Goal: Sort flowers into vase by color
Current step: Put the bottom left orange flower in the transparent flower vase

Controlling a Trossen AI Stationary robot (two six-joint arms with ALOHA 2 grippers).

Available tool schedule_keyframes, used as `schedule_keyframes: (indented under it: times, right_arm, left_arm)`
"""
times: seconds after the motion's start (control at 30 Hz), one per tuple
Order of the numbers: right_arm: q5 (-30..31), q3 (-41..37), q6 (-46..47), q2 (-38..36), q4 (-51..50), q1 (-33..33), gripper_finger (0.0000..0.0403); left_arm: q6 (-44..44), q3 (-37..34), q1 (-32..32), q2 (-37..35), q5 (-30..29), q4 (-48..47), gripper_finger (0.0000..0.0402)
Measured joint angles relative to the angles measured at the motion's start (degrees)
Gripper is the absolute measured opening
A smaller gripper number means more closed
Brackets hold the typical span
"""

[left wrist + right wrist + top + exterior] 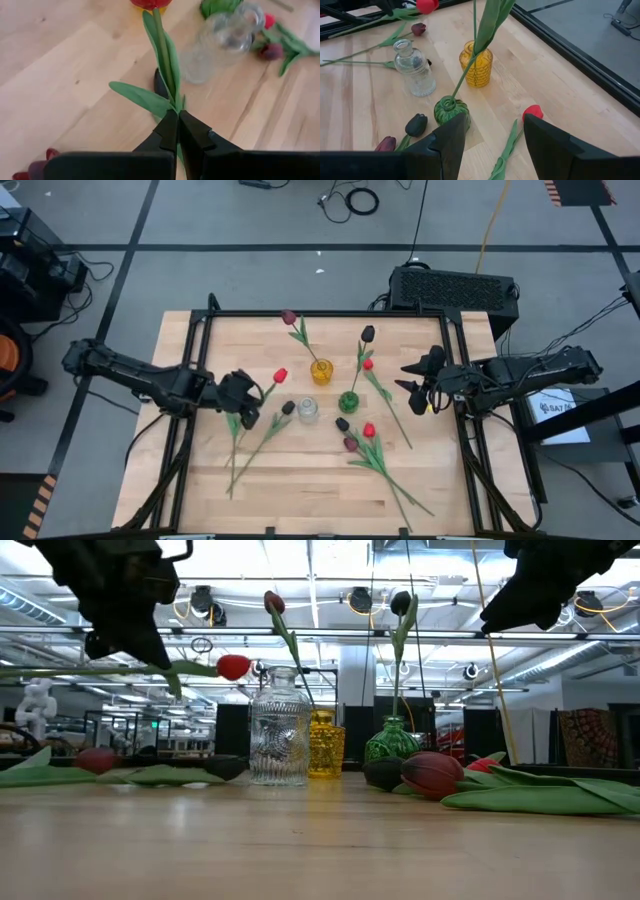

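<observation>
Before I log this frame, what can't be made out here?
- Left wrist view: the held red tulip has its head cut off by the edge.
- Low view: both claws are cut off by the top edge.
- High view: whether the left claw is shut is too small to see.

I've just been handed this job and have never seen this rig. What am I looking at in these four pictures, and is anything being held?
Two dark robot arms work at a wooden table. One picture looks straight down, one looks level across the tabletop, and two come from cameras on the wrists. In the middle stand a clear vase, a yellow vase with a dark red tulip and a green vase with a near-black tulip. More tulips lie loose around them. The left gripper is shut on the stem of a red tulip, held off the table. The right gripper is open, holding nothing.
</observation>
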Motion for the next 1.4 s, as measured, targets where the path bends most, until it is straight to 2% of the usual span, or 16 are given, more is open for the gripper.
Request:
schedule_keyframes:
  times: [0.13,0.27,0.43,0.63,0.83,1.07,1.4]
  right_arm:
    - [0.0,0.0,0.0,0.0,0.0,0.0,0.0192]
    - [0.0,0.0,0.0,0.0,0.0,0.0,0.0192]
    - [-0.1,0.0,0.0,0.0,1.4,0.0,0.0192]
    - [-0.1,0.0,-0.2,0.0,2.0,0.0,0.0192]
    - [-0.1,0.0,-0.4,0.0,2.1,0.0,0.0192]
    - [-0.1,0.0,-0.4,0.0,2.6,0.0,0.0192]
    - [-0.1,0.0,-1.0,0.0,2.6,0.0,0.0192]
  left_arm:
    - [0.7,0.0,-3.0,-0.2,-1.0,1.9,0.0013]
    - [7.4,0.0,-4.8,-1.3,-2.1,11.2,0.0013]
    - [22.0,0.0,-4.7,-3.4,-3.0,29.7,0.0013]
    - [43.7,0.0,-4.7,-4.8,-5.7,50.6,0.0013]
    - [58.5,0.0,-3.6,-3.5,-9.9,62.2,0.0013]
    - [61.7,0.0,0.7,1.6,-9.6,68.3,0.0013]
    - [64.4,0.0,3.6,12.0,-9.2,82.2,0.0013]
